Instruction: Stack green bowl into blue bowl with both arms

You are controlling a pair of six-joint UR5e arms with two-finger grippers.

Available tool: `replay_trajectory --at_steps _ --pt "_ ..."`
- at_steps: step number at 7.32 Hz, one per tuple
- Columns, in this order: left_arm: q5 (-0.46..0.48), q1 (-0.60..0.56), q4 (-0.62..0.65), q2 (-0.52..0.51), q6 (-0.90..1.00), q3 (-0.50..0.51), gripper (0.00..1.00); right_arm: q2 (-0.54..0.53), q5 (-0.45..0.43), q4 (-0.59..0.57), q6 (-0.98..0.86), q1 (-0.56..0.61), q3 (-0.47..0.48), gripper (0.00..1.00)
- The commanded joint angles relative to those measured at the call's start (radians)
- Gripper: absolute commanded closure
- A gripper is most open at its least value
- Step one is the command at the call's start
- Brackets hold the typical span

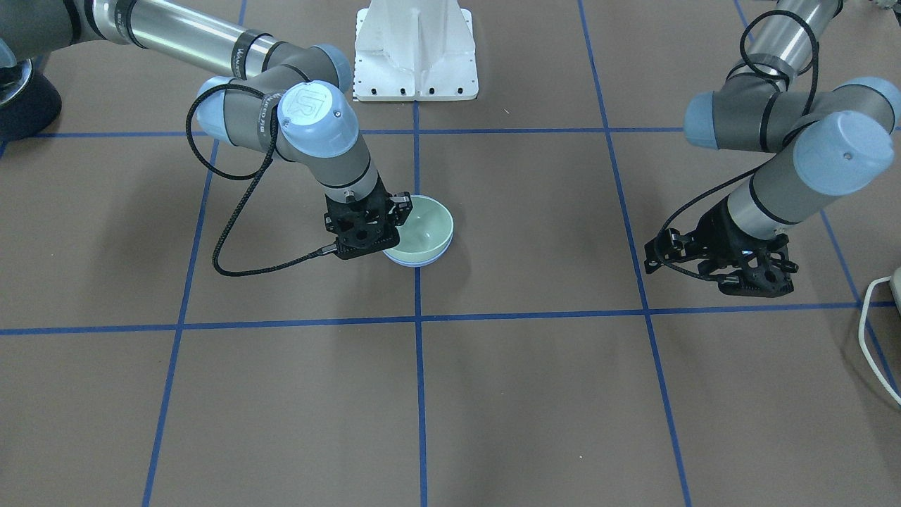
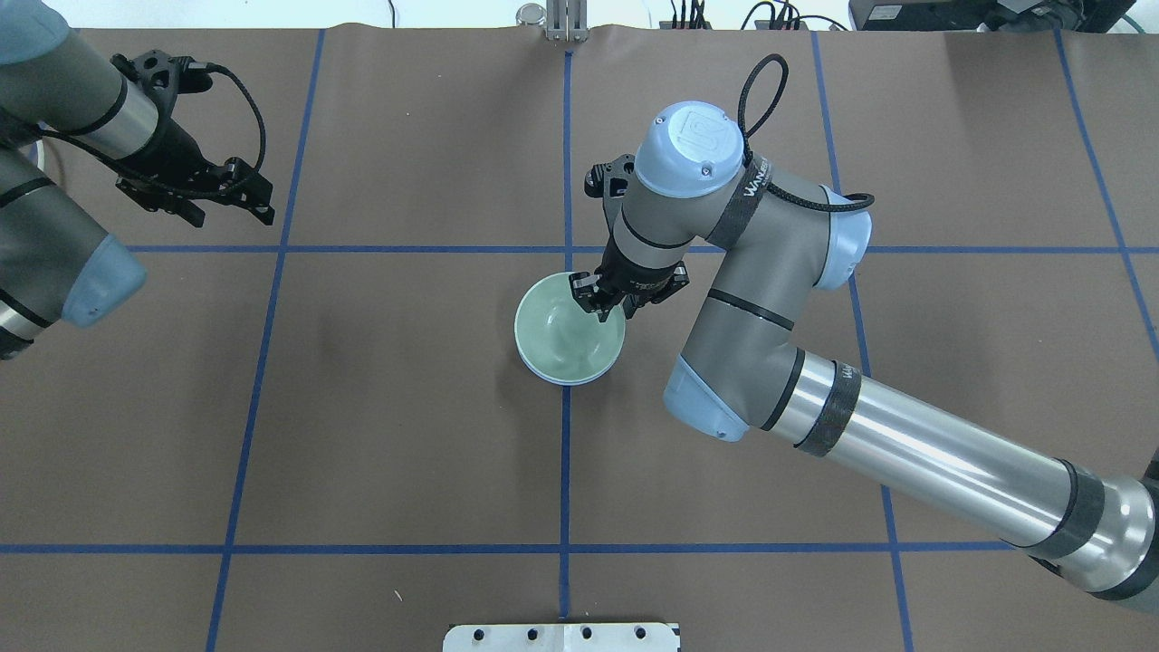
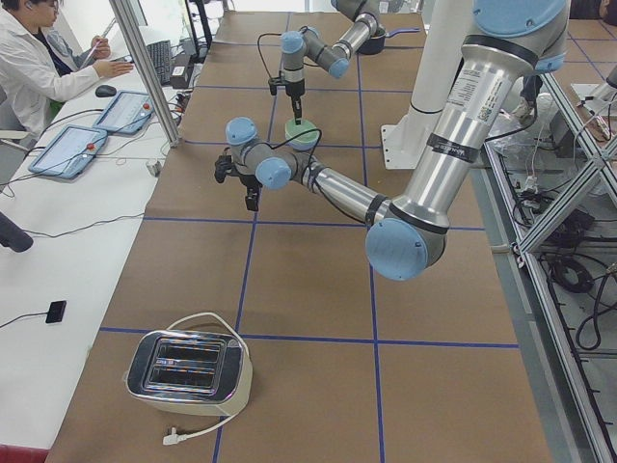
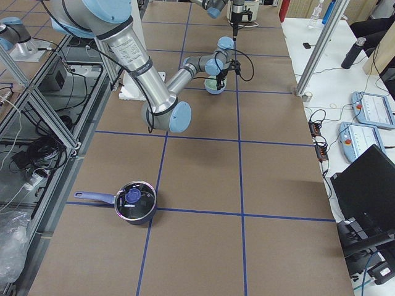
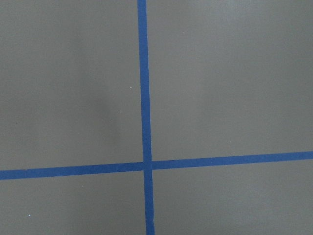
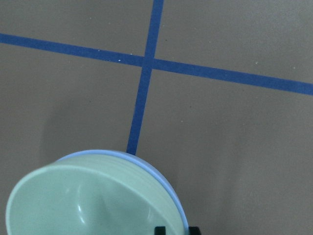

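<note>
I read green bowl (image 2: 569, 328) as pale mint, plain, glossy; blue bowl (image 6: 117, 152) shows only as a thin periwinkle rim around the green bowl. Table (image 2: 407, 435) flat brown with a blue tape grid, one line passing under the green bowl. Right arm (image 2: 924, 457) silver-grey, light-blue caps, black cable; left arm (image 2: 54, 109) same. Pedestal (image 1: 415, 49) white

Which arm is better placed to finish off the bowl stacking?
Right. The right gripper sits at the rim of the green bowl, which is already nested in the blue bowl. The left gripper is far off to the side.
</note>
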Motion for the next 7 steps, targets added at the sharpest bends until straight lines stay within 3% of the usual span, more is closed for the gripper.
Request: replay_trajectory --at_steps 1,3,7 --pt "-0.002 0.000 0.000 -0.002 0.000 -0.001 0.03 -0.006 0.000 0.024 -0.003 0.003 0.001 0.00" --pt "-0.005 -0.002 0.002 -0.002 0.000 -0.005 0.03 -0.018 -0.002 0.071 -0.003 0.010 0.003 0.00" --pt "-0.009 -0.028 0.009 -0.003 0.000 -0.008 0.03 -0.073 -0.143 0.260 0.012 0.032 0.018 0.00"
